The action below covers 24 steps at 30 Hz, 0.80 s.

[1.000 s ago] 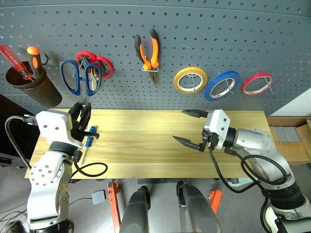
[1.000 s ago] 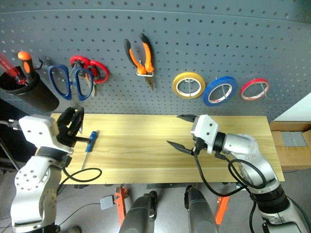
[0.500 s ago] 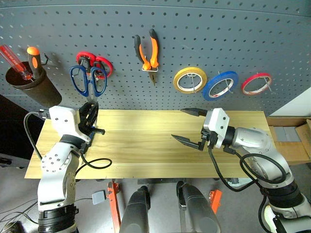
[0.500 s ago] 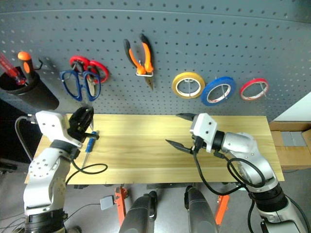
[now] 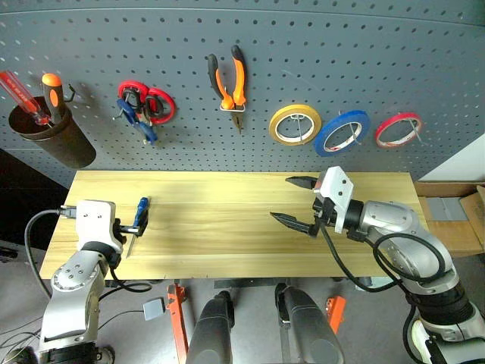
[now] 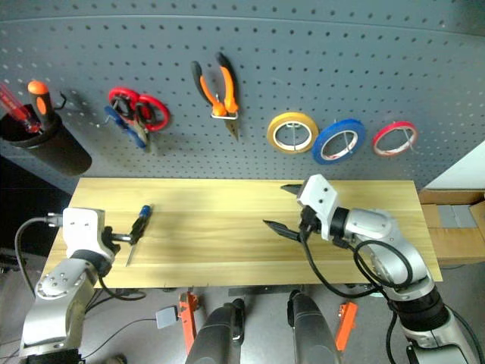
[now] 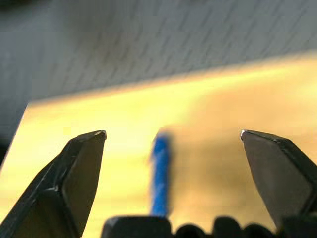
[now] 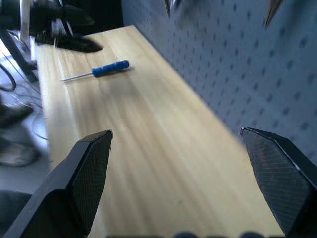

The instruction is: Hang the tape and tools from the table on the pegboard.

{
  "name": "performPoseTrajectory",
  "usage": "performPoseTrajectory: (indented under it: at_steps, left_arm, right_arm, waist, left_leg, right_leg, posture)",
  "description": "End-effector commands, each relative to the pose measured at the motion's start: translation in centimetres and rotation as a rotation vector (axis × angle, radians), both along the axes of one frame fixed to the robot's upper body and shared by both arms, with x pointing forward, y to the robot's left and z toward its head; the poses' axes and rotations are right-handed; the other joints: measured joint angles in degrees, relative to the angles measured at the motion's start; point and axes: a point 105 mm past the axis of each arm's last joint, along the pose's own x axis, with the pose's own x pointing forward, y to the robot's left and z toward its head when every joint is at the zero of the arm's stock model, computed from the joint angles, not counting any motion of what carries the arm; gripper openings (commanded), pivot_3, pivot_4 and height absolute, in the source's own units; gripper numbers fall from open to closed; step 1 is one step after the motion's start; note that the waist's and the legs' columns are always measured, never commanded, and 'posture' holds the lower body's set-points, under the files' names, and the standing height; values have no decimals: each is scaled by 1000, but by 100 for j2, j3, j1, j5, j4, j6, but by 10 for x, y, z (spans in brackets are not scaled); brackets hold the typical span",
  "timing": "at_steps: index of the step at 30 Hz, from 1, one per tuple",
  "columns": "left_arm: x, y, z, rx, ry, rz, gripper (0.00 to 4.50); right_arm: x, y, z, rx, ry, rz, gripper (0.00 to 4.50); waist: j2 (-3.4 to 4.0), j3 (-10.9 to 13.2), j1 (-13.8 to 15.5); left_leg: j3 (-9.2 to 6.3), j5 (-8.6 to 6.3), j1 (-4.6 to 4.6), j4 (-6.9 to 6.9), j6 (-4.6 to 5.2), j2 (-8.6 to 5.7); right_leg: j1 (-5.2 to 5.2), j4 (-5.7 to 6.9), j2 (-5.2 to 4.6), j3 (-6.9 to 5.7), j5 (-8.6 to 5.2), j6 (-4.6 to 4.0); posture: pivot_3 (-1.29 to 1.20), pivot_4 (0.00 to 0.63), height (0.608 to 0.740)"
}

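You're nearly home on this one. Look up at the pegboard (image 5: 303,45): the blue tape (image 5: 343,133) hangs on its hook between the yellow roll (image 5: 295,124) and the red roll (image 5: 399,130), the orange-and-black pliers (image 5: 229,80) hang nose down from theirs, and the dark blue scissors (image 5: 139,121) sit on a hook right against the red-handled scissors (image 5: 148,99), looking tilted, so watch whether they settle.

That leaves one thing on the table (image 5: 227,250): the blue-handled screwdriver (image 5: 139,214), lying flat near the left end, handle toward the board and shaft toward the front edge. Your left gripper (image 7: 173,139) is low at that end, jaws spread wide and empty, with the blue handle lined up between the fingers in the wrist view. The right gripper (image 5: 301,202) hovers over the middle of the table, jaws wide apart, carrying nothing.

So by my count three pieces are hung and one is left: close on that screwdriver, lift it, and find it a spot on the board, likely by the dark cup (image 5: 53,140) holding the other screwdrivers.
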Motion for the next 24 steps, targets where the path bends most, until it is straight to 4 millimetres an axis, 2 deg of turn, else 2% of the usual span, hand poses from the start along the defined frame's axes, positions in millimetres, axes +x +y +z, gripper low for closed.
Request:
performPoseTrajectory:
  at_steps: [1,4,6,12,15,21,24]
  left_arm:
    - [-7,12,-21,17,154,60,4487]
    - [-7,13,-32,13,235,79,4487]
    - [1,10,-36,12,272,70,4487]
    - [36,3,-28,2,286,22,4487]
    - [46,4,-28,-11,296,15,4487]
    - [49,9,-39,-61,364,11,4487]
    - [46,10,-43,-65,388,1,3971]
  right_arm:
    - [-15,10,26,61,-22,76,4500]
    - [-21,15,28,55,-1,112,4500]
    - [-23,18,28,25,-1,132,4500]
    - [-23,26,30,-22,-15,156,4500]
    - [-22,27,29,-37,-20,153,4500]
    - [-22,28,31,-62,-44,158,4500]
    - [-20,28,32,-76,-65,149,4500]
  waist:
    - [0,0,1]
    - [-1,0,9]
    - [-1,0,37]
    - [-1,0,32]
    - [-2,0,2]
    - [-3,1,-18]
    - [-3,1,-24]
  left_leg:
    - [-2,0,0,-1,0,0]
    - [-3,0,-2,-3,0,-1]
    - [-6,0,-4,-3,0,-3]
    - [-6,0,-4,8,0,-2]
    - [-3,0,-4,5,0,-3]
    - [5,-1,-5,1,0,-3]
    - [7,-1,-1,3,0,-3]
  right_leg:
    - [0,0,0,-1,0,0]
    - [0,-2,0,-4,0,0]
    - [0,-4,-2,-6,1,-1]
    - [0,6,-2,-9,1,-1]
    - [-2,7,-3,-8,2,-1]
    - [-23,42,-6,-4,2,-3]
    - [-24,47,-6,-2,1,-3]
  posture:
    - [-87,349,740]
    - [-89,352,740]
    - [-92,353,740]
    - [-107,359,740]
    - [-111,359,740]
    - [-117,360,740]
    - [-128,361,740]
